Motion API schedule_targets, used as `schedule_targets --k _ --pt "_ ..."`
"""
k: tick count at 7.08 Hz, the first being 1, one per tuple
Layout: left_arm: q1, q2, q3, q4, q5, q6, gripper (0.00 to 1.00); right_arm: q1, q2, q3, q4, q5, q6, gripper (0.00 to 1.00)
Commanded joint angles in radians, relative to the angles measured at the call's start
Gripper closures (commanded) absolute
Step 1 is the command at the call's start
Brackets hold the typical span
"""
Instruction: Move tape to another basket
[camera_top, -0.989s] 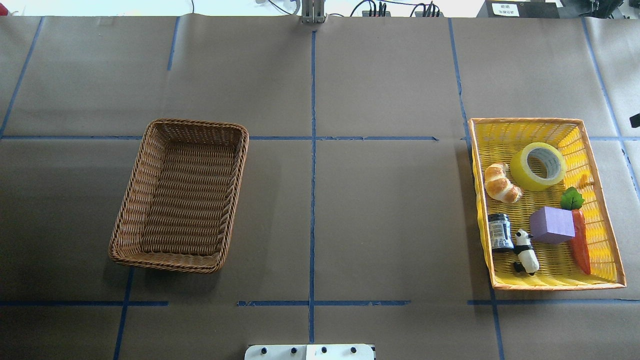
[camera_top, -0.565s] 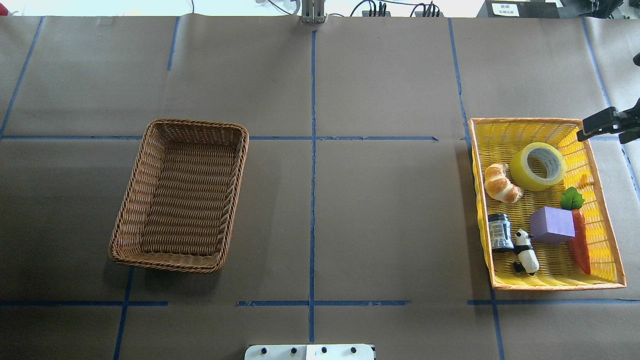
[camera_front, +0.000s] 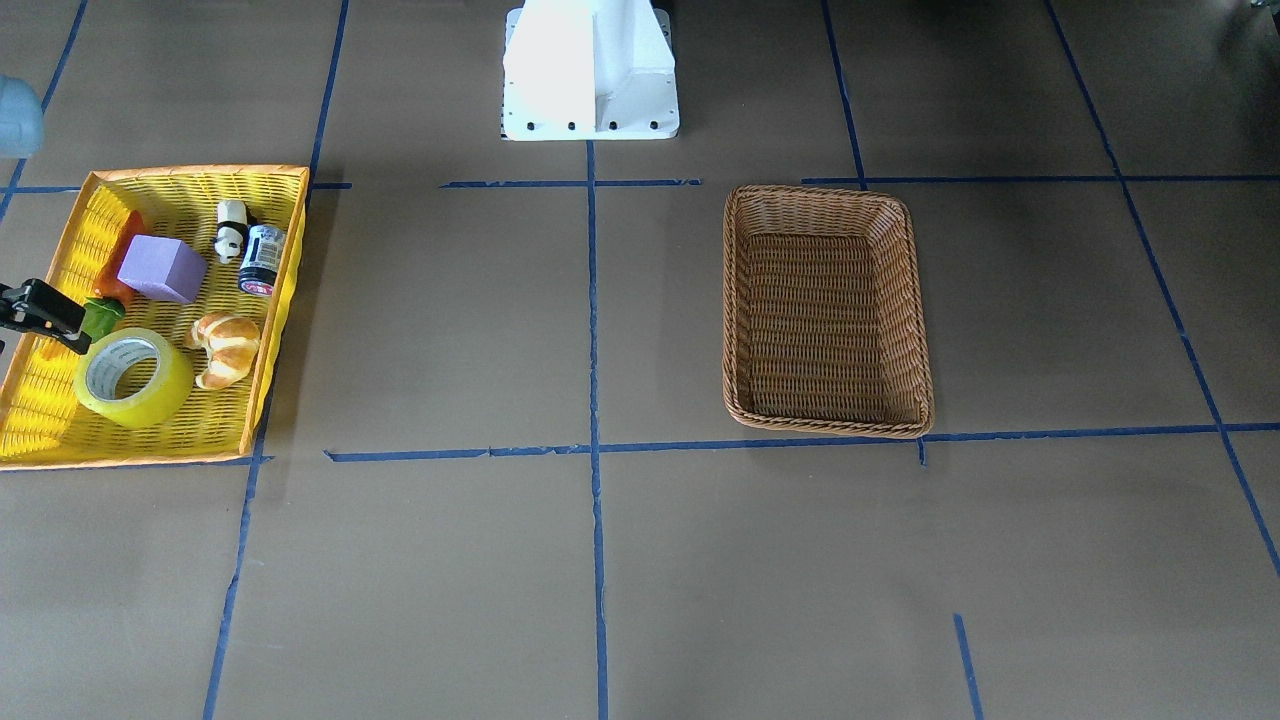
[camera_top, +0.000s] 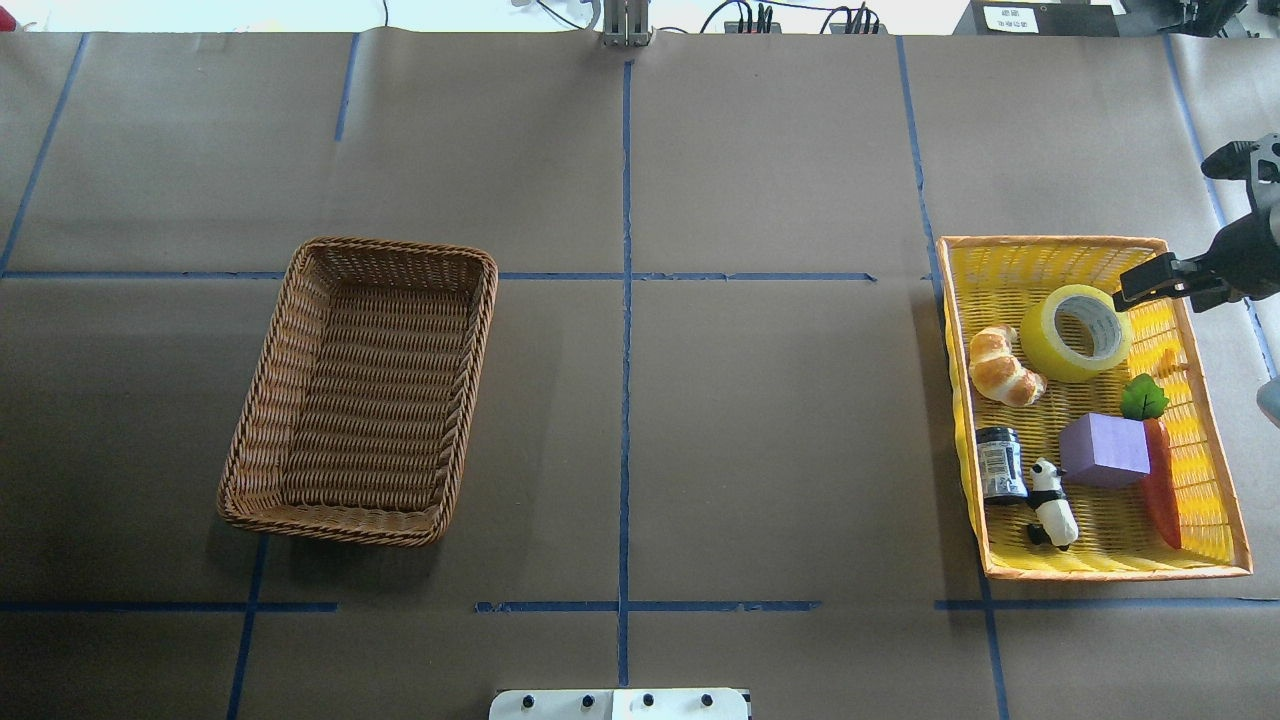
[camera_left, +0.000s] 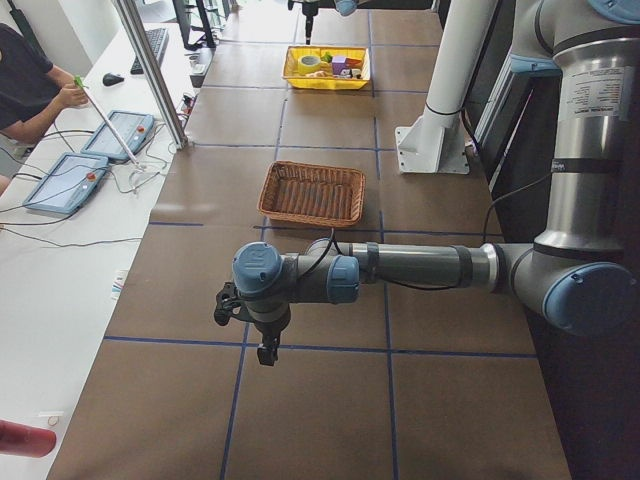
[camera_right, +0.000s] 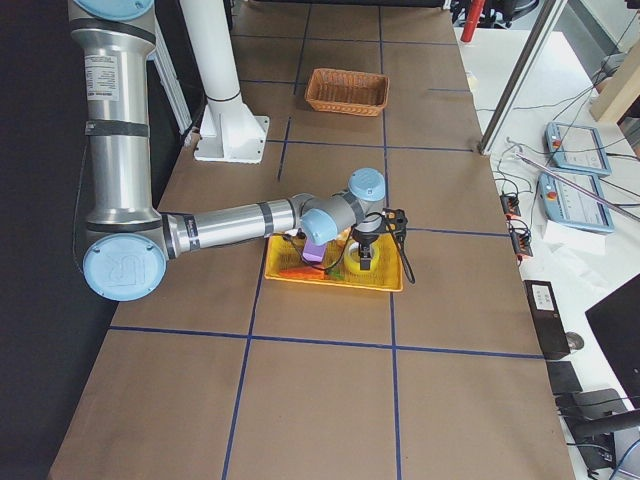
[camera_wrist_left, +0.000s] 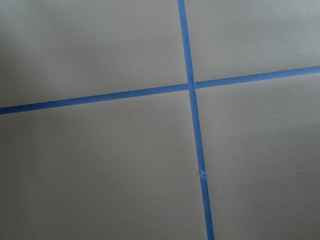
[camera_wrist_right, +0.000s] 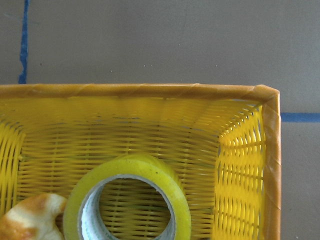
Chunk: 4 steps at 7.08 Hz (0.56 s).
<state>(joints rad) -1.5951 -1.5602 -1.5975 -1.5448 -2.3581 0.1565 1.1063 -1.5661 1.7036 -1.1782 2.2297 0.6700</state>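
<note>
The tape (camera_top: 1045, 345), a yellow-green roll with a grey core, lies in the far part of the yellow basket (camera_top: 1050, 241), beside a croissant. It also shows in the front view (camera_front: 160, 395) and fills the bottom of the right wrist view (camera_wrist_right: 127, 167). My right gripper (camera_top: 1165, 280) hangs above the yellow basket's far right corner, just right of the tape, and looks open and empty (camera_front: 45, 315). The brown wicker basket (camera_top: 480, 350) stands empty on the left half (camera_front: 825, 195). My left gripper (camera_left: 265, 345) hovers over bare table far from both baskets; it is empty, but I cannot tell whether it is open or closed.
The yellow basket also holds a croissant (camera_top: 1000, 368), a purple block (camera_top: 1105, 450), a toy carrot (camera_top: 1160, 480), a panda figure (camera_top: 1052, 505) and a small dark jar (camera_top: 1000, 462). A person (camera_left: 30, 80) sits at a side desk.
My right gripper came in from the right edge and moved left over the yellow basket's far corner, closer to the tape. Nothing in the baskets has moved.
</note>
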Motion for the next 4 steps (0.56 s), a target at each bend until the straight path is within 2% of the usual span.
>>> schedule_targets --k 1,4 --pt "0.000 0.000 -0.002 -0.001 -0.001 0.000 0.00 -0.054 0.011 -0.048 0.026 -0.041 -0.001 0.00" --pt "0.000 0.000 0.001 0.000 -0.001 0.001 0.00 -0.091 0.017 -0.074 0.031 -0.042 -0.001 0.00"
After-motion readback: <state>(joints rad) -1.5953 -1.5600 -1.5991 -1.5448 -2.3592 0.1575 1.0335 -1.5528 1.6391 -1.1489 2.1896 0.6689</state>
